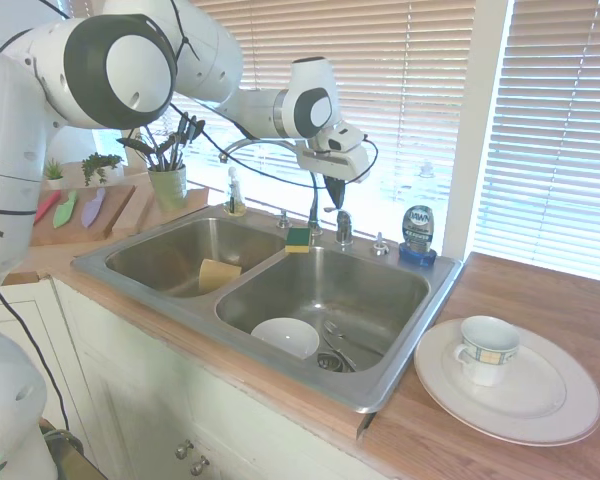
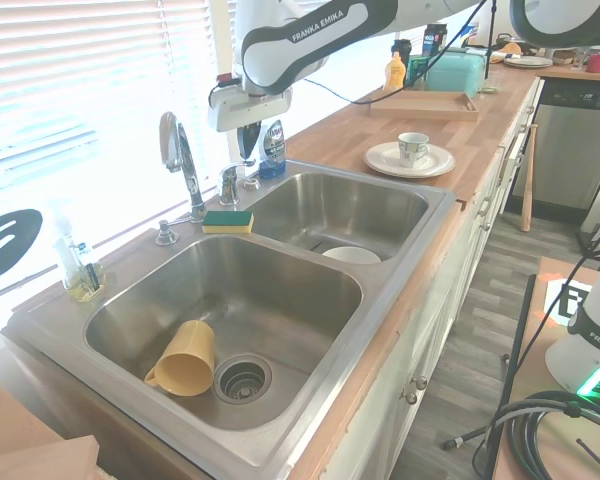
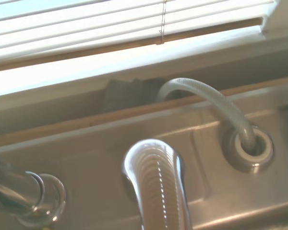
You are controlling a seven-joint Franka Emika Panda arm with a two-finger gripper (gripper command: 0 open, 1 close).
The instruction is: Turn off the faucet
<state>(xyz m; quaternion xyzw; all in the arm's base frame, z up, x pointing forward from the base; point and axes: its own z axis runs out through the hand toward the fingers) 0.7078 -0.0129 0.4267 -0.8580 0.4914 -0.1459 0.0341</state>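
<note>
Faucet [image 2: 180, 152]: chrome gooseneck spout on back deck of double steel sink [image 2: 400, 300], rising at the divider between the two basins. Its separate lever handle [image 2: 229, 183] stands on the deck just beside the spout base, on the blue-bottle side. No water stream discernible from spout in either ext. view.

Gripper [image 2: 248, 147]: hangs directly above the lever handle, fingers pointing down, close over it. Contact w/ handle not confirmed; open or closed state cannot be told from ext. views. Wrist view shows the lever top [image 3: 156, 184] close up, w/ a clear hose [image 3: 216, 105] entering a deck fitting nearby.

Surroundings:
- Green/yellow sponge [image 2: 228, 220] on deck at spout base.
- Blue dish-soap bottle [image 1: 417, 234] at back rim, near the handle.
- Small clear soap dispenser [image 2: 82, 270] at far end of deck.
- Yellow cup [image 2: 185, 360] on its side in one basin, by the drain.
- White bowl [image 1: 285, 337] in other basin.
- Mug [image 1: 486, 349] on white plate [image 1: 540, 405], on wood counter beside sink.
</note>
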